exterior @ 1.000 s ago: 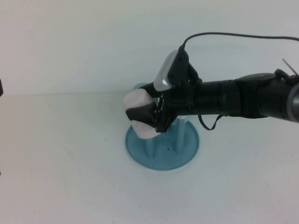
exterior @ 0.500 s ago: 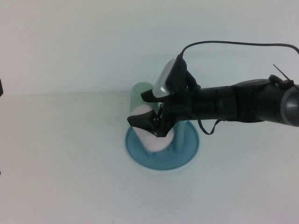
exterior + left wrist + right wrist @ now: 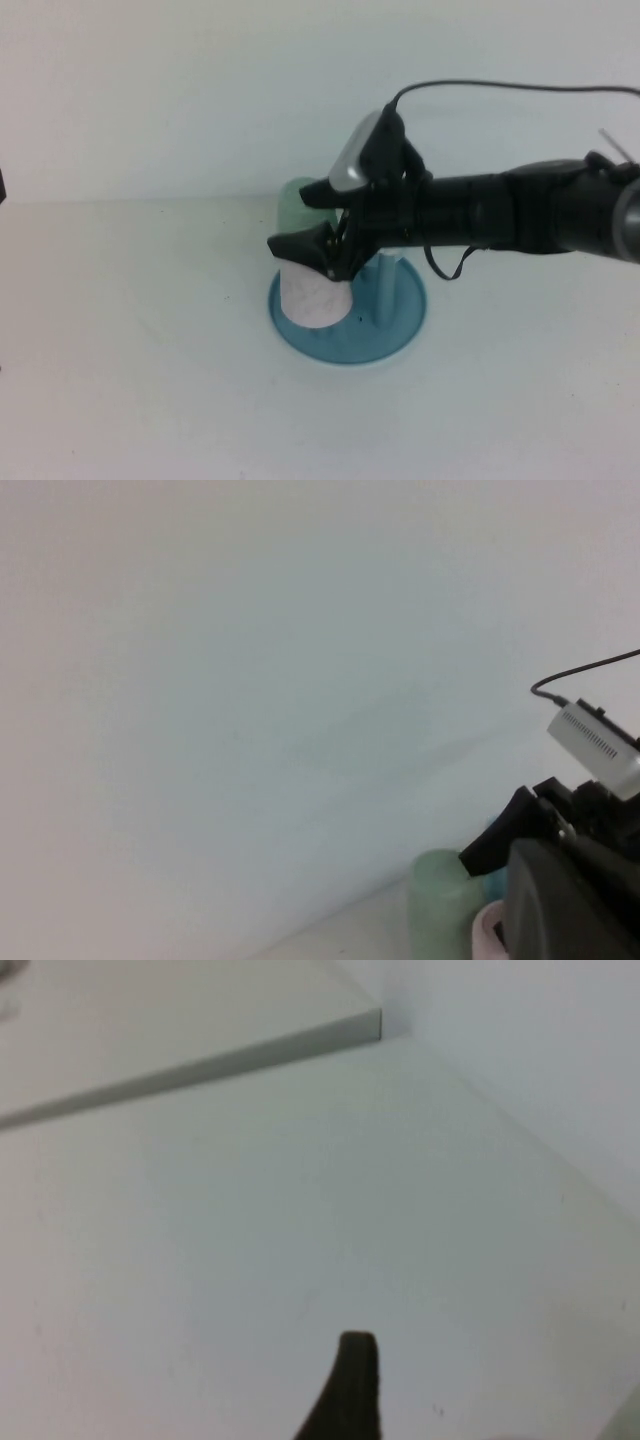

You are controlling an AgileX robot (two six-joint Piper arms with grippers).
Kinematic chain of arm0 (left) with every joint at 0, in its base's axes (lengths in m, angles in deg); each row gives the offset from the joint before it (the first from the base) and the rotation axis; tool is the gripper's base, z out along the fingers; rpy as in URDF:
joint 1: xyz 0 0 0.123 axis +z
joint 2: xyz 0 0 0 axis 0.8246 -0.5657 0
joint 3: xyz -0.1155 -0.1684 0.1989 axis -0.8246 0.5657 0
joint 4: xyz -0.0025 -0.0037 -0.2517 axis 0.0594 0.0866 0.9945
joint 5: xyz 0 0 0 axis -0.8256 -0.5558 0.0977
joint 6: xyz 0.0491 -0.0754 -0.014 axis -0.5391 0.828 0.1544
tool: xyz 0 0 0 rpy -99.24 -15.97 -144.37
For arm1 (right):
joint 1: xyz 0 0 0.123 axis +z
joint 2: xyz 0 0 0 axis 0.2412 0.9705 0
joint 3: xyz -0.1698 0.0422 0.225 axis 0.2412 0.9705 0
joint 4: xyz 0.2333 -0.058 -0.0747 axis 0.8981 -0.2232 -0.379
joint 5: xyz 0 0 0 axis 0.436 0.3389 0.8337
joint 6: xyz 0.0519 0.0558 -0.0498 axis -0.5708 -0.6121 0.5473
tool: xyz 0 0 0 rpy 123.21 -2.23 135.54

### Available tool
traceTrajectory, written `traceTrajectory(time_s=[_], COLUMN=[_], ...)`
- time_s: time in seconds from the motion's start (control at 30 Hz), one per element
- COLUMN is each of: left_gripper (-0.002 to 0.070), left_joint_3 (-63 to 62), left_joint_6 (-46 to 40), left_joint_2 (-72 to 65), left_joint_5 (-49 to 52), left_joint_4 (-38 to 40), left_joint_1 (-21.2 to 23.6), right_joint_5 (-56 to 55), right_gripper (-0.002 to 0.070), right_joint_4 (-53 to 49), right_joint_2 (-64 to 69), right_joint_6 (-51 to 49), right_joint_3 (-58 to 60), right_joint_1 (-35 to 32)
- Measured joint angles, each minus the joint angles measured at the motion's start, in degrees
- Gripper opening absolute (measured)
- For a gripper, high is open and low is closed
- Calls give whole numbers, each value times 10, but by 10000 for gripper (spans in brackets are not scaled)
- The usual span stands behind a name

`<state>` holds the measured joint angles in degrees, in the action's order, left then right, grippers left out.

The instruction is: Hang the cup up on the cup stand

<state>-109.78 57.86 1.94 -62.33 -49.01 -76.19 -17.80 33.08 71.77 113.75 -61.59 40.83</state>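
Observation:
The pale pink cup [image 3: 312, 296] stands mouth-down over a peg on the left side of the round teal-blue cup stand [image 3: 398, 322]. My right gripper [image 3: 290, 222] hovers just above the cup's top, open, with its fingers spread apart and nothing between them. One dark fingertip [image 3: 350, 1380] shows in the right wrist view over bare table. The left wrist view shows a slice of the pink cup [image 3: 487, 932] beside the right arm. My left gripper is out of view.
A pale green cup [image 3: 296, 204] sits upturned at the stand's back left, close behind my right gripper, and shows in the left wrist view [image 3: 440, 908]. A bare blue peg [image 3: 385, 288] rises at the stand's right side. White table surrounds the stand.
My right gripper held the tilted pink cup a second ago. It has opened, and the cup has dropped upright over the peg on the stand.

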Motion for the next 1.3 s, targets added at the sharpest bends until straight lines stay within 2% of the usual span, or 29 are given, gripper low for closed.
traceTrajectory(time_s=[0.1,0.17,0.27,0.43,0.5,0.73,0.83,1.0,1.3], left_gripper=[1,1,1,1,1,1,1,1,1], left_joint_3=[2,12,46,126,153,220,242,269,282], left_joint_6=[-9,-11,-11,-14,-26,-45,-45,-45,-45], left_joint_2=[-1,-1,-1,-1,-1,-1,-1,-1,-1], left_joint_5=[-16,-46,-108,-186,-208,-259,-265,-268,-240], left_joint_4=[0,-1,-2,-8,-18,-25,-24,-24,-24], left_joint_1=[0,0,0,0,0,0,0,0,0], right_joint_5=[2,2,-6,-45,-59,-66,-66,-89,-234], right_gripper=[654,590,443,110,46,2,0,-1,-1], right_joint_4=[0,0,-12,-101,-150,-369,-424,-447,-421], right_joint_2=[-35,-64,-116,-201,-232,-338,-382,-469,-629], right_joint_6=[-16,-23,-34,-97,-133,-346,-397,-416,-419], right_joint_3=[0,0,0,0,0,11,52,181,442], right_joint_1=[0,0,0,0,0,0,0,0,0])
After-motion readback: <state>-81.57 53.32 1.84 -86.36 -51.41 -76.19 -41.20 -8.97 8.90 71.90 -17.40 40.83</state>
